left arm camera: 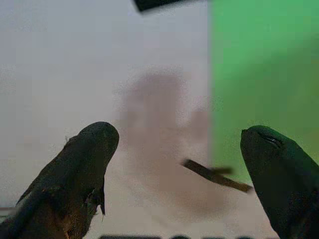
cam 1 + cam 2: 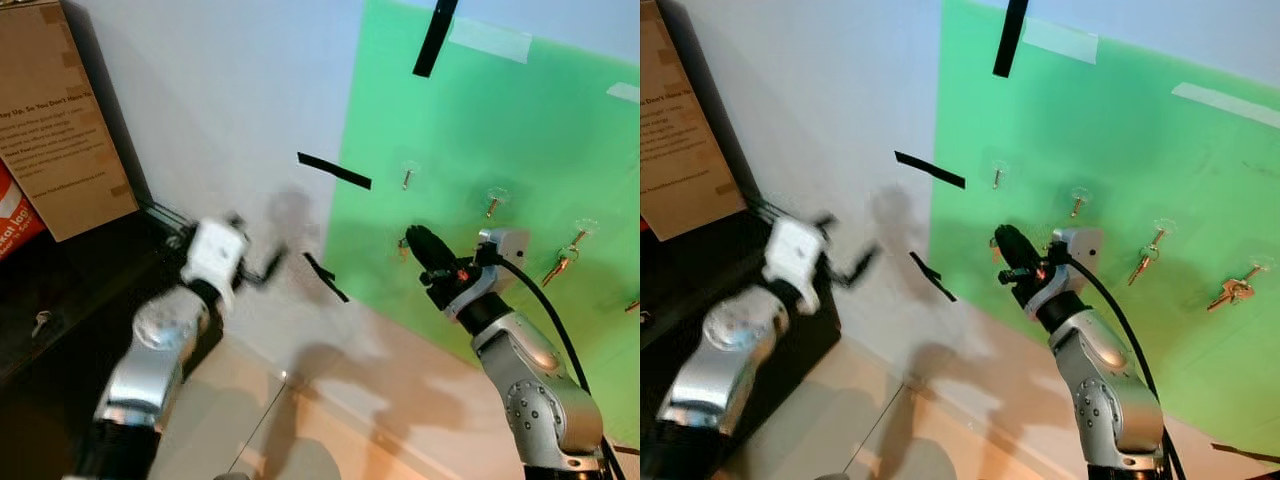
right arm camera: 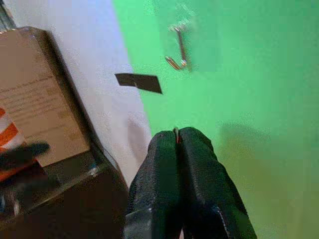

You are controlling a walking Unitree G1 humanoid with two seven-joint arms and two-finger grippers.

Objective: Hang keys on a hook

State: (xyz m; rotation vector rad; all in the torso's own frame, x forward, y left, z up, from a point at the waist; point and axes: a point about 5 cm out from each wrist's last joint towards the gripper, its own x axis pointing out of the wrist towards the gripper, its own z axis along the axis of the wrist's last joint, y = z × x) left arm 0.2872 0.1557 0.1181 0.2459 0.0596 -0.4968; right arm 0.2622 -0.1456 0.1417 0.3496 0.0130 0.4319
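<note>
fingers (image 3: 167, 164) of the right gripper (image 2: 422, 245) are seen pressed together, and a thin sliver of something reddish is pinched at their tips in the right wrist view; whether this is the key or its ring cannot be told, since almost nothing of it shows. the gripper is raised in front of the green board (image 2: 520, 140), just below and to the side of an empty hook (image 3: 177, 50), which is bare metal with an upturned end under a clear pad.

the step in hand is judged to be the approach to the hook: the held item has been brought near the board but nothing is yet looped over the hook. the next move calls for the tips to be lifted and carried toward the hook so that the ring can be slipped over the upturned end, with care that the closed fingers do not knock the hook's pad off the board.

along the board other hooks are seen: a second empty one (image 2: 493, 205), then one with a brass-coloured key (image 2: 557, 268) hanging from it, and in the right eye view a further bunch of keys (image 2: 1232, 292) is hung beyond that.

the left gripper (image 2: 262, 268) is held out toward the white wall (image 2: 220, 90), its fingers spread wide and holding nothing. strips of black tape (image 2: 334, 171) are stuck on the wall, and a cardboard box (image 2: 60, 120) is leaned at the left.
</note>
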